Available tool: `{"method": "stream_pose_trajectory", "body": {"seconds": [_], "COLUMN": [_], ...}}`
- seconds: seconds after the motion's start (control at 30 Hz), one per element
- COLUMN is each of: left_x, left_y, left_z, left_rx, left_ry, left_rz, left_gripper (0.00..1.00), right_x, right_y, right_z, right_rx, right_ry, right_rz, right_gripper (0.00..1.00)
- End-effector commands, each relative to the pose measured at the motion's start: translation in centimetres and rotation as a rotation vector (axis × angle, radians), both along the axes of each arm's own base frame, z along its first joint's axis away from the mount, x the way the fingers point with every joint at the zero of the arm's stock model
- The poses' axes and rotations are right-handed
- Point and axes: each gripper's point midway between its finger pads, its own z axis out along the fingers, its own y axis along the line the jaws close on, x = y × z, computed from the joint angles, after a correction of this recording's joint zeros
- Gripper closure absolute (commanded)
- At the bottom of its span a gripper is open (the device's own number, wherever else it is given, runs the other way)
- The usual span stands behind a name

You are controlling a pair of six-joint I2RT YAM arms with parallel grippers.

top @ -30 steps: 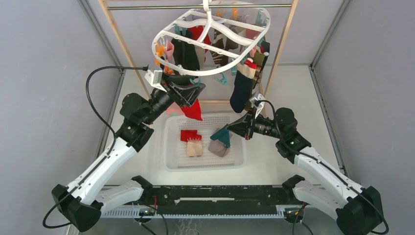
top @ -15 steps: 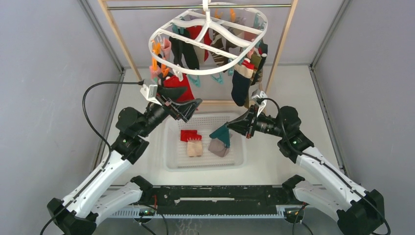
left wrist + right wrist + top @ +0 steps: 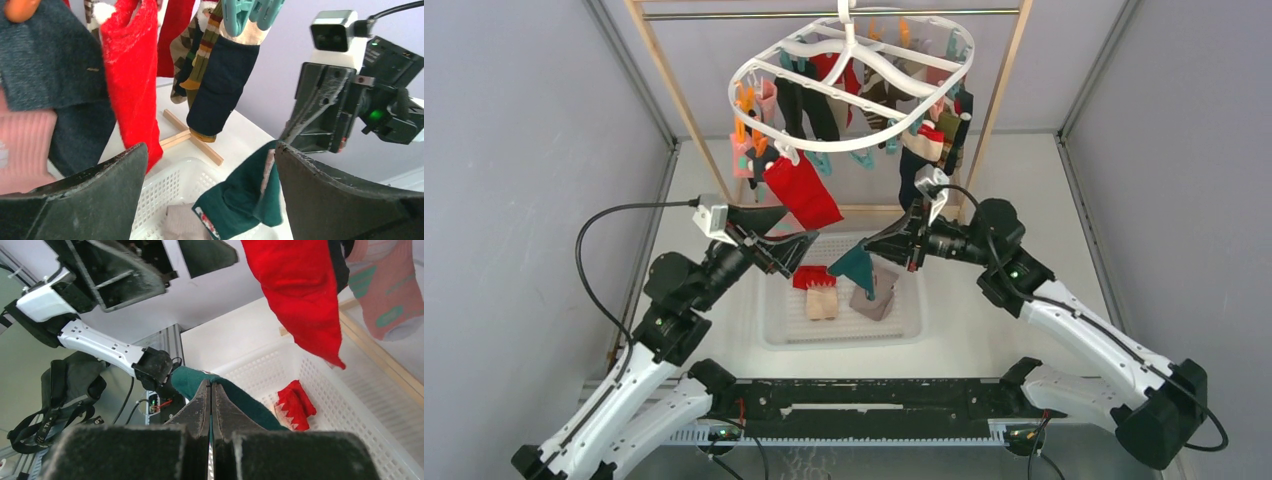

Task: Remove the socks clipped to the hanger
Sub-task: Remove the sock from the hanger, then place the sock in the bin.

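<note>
The white hanger [image 3: 759,75] hangs from the top rail with several socks clipped to it. Among them, a red sock [image 3: 802,190] [image 3: 132,75] [image 3: 300,290] dangles lowest at its front left. Just below that sock my left gripper [image 3: 771,237] [image 3: 210,147] stands open and holds nothing. My right gripper [image 3: 873,246] [image 3: 210,385] is shut on a dark teal sock [image 3: 857,268] [image 3: 245,200] [image 3: 192,380], which hangs free of the hanger over the white mesh basket [image 3: 771,325].
The basket holds a red sock [image 3: 809,277] [image 3: 295,407], a beige one [image 3: 821,301] and a taupe one [image 3: 876,302]. The wooden rack frame [image 3: 674,95] rises behind it, its foot bar [image 3: 195,140] on the table. Grey walls close both sides.
My left gripper opened, let go of the red sock and drew back downwards. The red sock stayed on the hanger. My right gripper carried the teal sock leftwards over the basket.
</note>
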Motion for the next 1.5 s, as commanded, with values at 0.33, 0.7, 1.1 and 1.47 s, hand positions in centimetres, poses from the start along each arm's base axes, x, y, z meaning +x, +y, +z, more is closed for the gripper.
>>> {"method": "stream_pose_trajectory", "body": {"seconds": [0.33, 0.7, 1.1, 1.47], "left_x": [-2.7, -3.1, -2.6, -2.4], "left_y": [2.7, 3.0, 3.7, 3.9], "left_z": [-2.0, -2.5, -4.0, -4.8], "left_rx": [-0.027, -0.063, -0.039, -0.044], "left_ry": [0.048, 0.077, 0.155, 0.186], "left_rz": [0.040, 0.040, 0.093, 0.113], "left_gripper": [0.00, 0.00, 0.00, 0.00], "right_x": [4.9, 5.6, 1.8, 0.6], "right_y": [4.0, 5.8, 5.5, 4.2], "right_z": [-2.3, -12.9, -20.4, -25.4], "right_rx": [-0.054, -0.282, -0.423, -0.521], "right_ry": [0.032, 0.189, 0.299, 0.378], "right_rz": [-0.064, -0.083, -0.057, -0.090], "right_gripper": [1.00, 1.00, 1.00, 0.76]}}
